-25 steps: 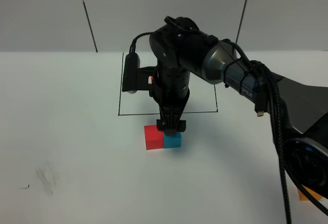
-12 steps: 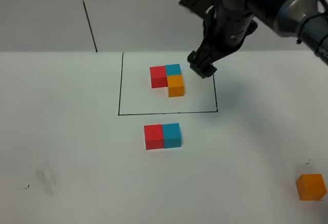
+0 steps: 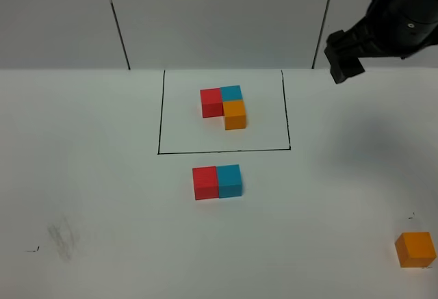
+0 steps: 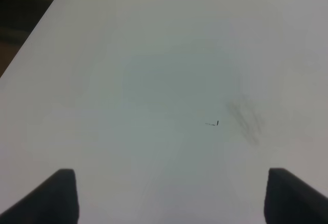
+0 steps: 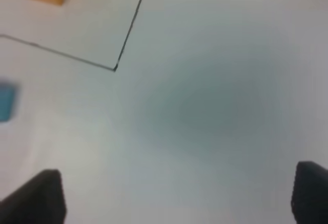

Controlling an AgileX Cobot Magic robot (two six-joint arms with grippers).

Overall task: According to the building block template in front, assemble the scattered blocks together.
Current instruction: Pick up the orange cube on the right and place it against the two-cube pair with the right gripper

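In the high view, the template (image 3: 224, 105) sits in the upper middle of the frame, inside a thin black rectangle (image 3: 159, 114) drawn on the white surface (image 3: 102, 176): a red cube and a blue cube side by side, with an orange cube joined below the blue one. Just below the rectangle's lower line, the red block (image 3: 204, 183) and the blue block (image 3: 230, 180) lie touching, red on the left. The orange block (image 3: 415, 250) lies alone at the lower right edge, well apart from that pair. The right hand (image 3: 342, 63) hangs in the air at the upper right, beyond the rectangle's right side. Its own camera shows its fingers (image 5: 33, 198) spread wide with nothing between them, above bare surface near a corner of the rectangle; that view is blurred. The left hand (image 4: 169, 198) is out of the high view. Its camera shows its fingers (image 4: 46, 198) wide apart and empty, above a grey smudge (image 4: 246, 119) and a small pen mark (image 4: 212, 124).
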